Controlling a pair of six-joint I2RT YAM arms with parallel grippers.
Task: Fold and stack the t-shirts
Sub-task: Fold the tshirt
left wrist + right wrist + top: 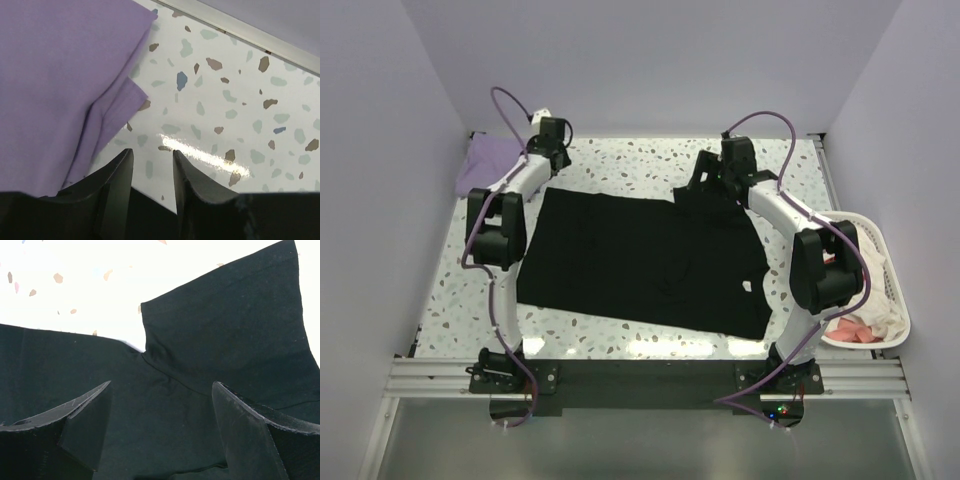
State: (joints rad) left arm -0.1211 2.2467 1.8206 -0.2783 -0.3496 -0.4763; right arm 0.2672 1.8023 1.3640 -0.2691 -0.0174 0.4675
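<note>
The black t-shirt (640, 260) lies spread flat mid-table, its white neck label (747, 287) near the right edge. The lavender t-shirt (490, 158) lies folded at the far left; it fills the left of the left wrist view (55, 85). My left gripper (558, 158) is just above the table by the black shirt's far left corner, jaws a little apart and empty (152, 155). My right gripper (705, 185) hovers wide open over the black shirt's far right sleeve (225, 325), at the sleeve seam (160, 385), holding nothing.
A white plastic basket (892, 270) with white and pink garments stands at the right edge of the table. The terrazzo table top (620, 155) ends at a metal rail (240, 27) along the back wall. Walls close in on both sides.
</note>
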